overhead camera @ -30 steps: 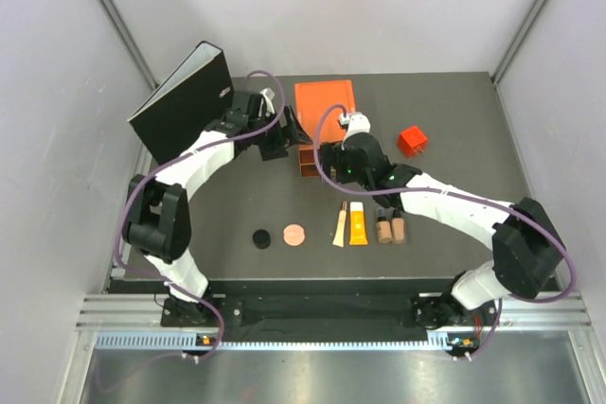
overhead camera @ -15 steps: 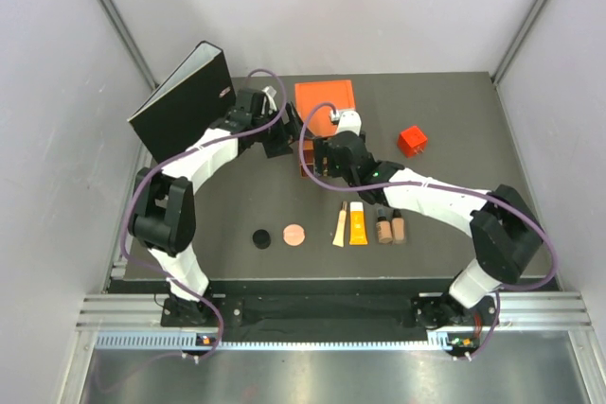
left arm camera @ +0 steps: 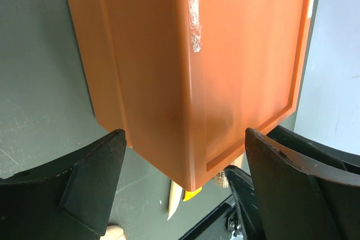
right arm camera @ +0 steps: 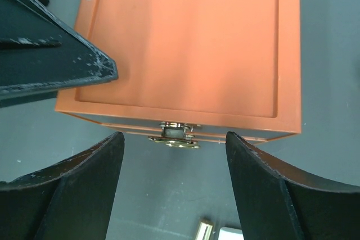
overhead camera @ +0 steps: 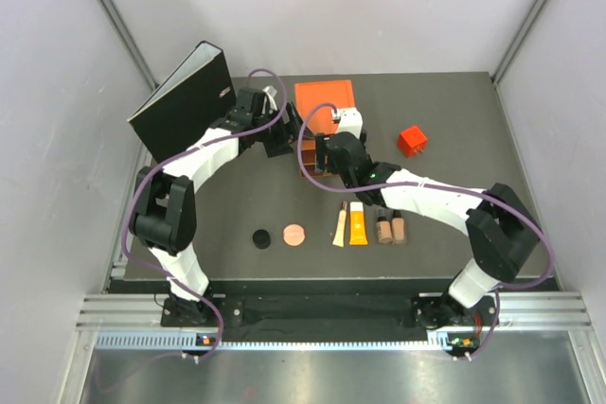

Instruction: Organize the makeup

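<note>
The makeup lies in a row near the table's front: a black disc (overhead camera: pixel 261 238), a pinkish-copper disc (overhead camera: pixel 294 234), a slim beige tube (overhead camera: pixel 339 226), an orange-yellow tube (overhead camera: pixel 357 224) and two tan bottles (overhead camera: pixel 383 227) (overhead camera: pixel 399 226). Both grippers are at the large orange box (overhead camera: pixel 324 101). My left gripper (overhead camera: pixel 282 139) (left arm camera: pixel 184 134) is open, and its fingers (left arm camera: pixel 84 189) straddle a corner of the box (left arm camera: pixel 197 54). My right gripper (overhead camera: pixel 327 153) (right arm camera: pixel 174 136) is open at the front of the box (right arm camera: pixel 185 37), with the gold latch (right arm camera: pixel 174 139) between its fingertips.
A black binder (overhead camera: pixel 180 101) stands tilted at the back left. A small red cube (overhead camera: pixel 412 140) sits right of the box. Side walls close in the table. The left gripper's black finger (right arm camera: pixel 50 54) crosses the right wrist view beside the box.
My right gripper has moved forward to the box's latch, and its jaws have narrowed a little. The left gripper has shifted slightly toward the box.
</note>
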### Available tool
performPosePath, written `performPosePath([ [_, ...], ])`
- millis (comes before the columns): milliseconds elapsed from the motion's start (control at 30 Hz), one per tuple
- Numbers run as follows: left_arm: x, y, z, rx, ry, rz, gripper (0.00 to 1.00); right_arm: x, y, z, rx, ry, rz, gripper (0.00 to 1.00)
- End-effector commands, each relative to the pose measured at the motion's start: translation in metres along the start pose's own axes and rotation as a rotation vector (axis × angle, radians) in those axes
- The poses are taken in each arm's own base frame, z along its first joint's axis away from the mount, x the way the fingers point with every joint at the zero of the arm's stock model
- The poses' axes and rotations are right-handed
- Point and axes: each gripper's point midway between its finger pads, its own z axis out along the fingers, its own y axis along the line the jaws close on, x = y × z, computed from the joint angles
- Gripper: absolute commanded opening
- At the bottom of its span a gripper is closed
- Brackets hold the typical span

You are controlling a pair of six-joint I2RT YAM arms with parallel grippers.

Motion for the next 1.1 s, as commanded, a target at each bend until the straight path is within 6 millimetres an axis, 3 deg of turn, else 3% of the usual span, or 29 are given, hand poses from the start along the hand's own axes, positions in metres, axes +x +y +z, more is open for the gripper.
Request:
performPosePath([
  [0, -0.018, -0.023, -0.011, 0.063, -0.053, 0.046, 0.91, -0.01, 0.013, 0.006, -0.009, -0.035, 0.012, 0.72],
  [233, -0.018, -0.023, -0.011, 0.062, -0.052, 0.045, 0.92, 0.001, 0.016, 0.011, -0.013, -0.009, 0.009, 0.72],
  [467, -0.017, -0.021, -0.011, 0.053, -0.053, 0.044, 0.93, -0.002, 0.012, 0.017, 0.027, -0.027, 0.002, 0.7],
  [700, -0.018, -0.021, -0.009, 0.053, -0.053, 0.038, 0.93, -0.01, 0.004, 0.018, 0.075, -0.059, 0.011, 0.5],
  [833, -0.018, -0.02, -0.007, 0.051, -0.049, 0.031, 0.93, -0.012, -0.001, 0.016, 0.09, -0.072, 0.016, 0.2],
  [1067, -0.019, -0.017, -0.004, 0.039, -0.051, 0.017, 0.9, -0.009, -0.001, 0.012, 0.075, -0.055, 0.007, 0.05],
])
